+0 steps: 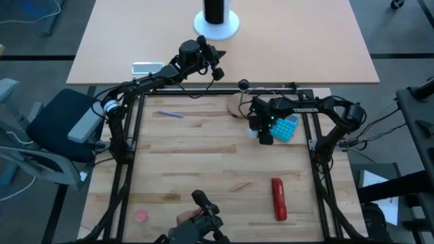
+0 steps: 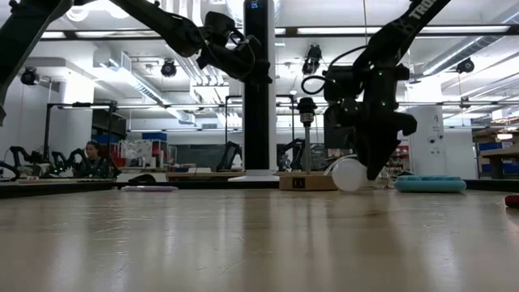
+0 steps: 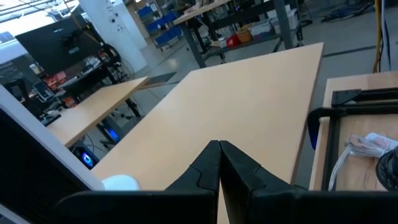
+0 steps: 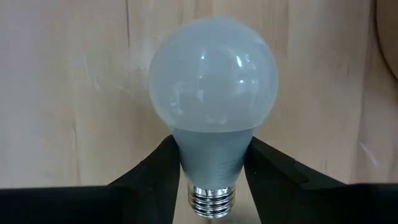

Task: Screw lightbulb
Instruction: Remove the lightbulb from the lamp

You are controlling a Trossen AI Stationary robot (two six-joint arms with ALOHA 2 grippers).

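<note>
The lightbulb (image 4: 212, 81), white and frosted with a grey neck and a metal screw end, sits between the fingers of my right gripper (image 4: 212, 148). The gripper points steeply down over the table's far right part (image 1: 265, 133), next to the blue calculator (image 1: 288, 127). In the low view the bulb's globe (image 2: 349, 174) shows just above the table top. The round wooden disc (image 1: 236, 106) with its dark-topped post (image 2: 306, 109) stands just beyond. My left gripper (image 1: 215, 68) is shut on nothing, raised high past the table's far edge. My right gripper pinches the bulb's grey neck (image 4: 214, 149) between its two fingers (image 4: 158, 174), just above the screw thread. The fingers come from above, slanting down. The globe sticks out past the fingertips and the screw end points back toward the wrist. Whether the globe touches the table I cannot tell.
A red oblong object (image 1: 279, 198) lies near the right front, a pink disc (image 1: 141, 216) near the left front, and a purple pen (image 1: 169, 114) at the far left. A dark column on a white round base (image 1: 217, 24) stands on the table behind.
</note>
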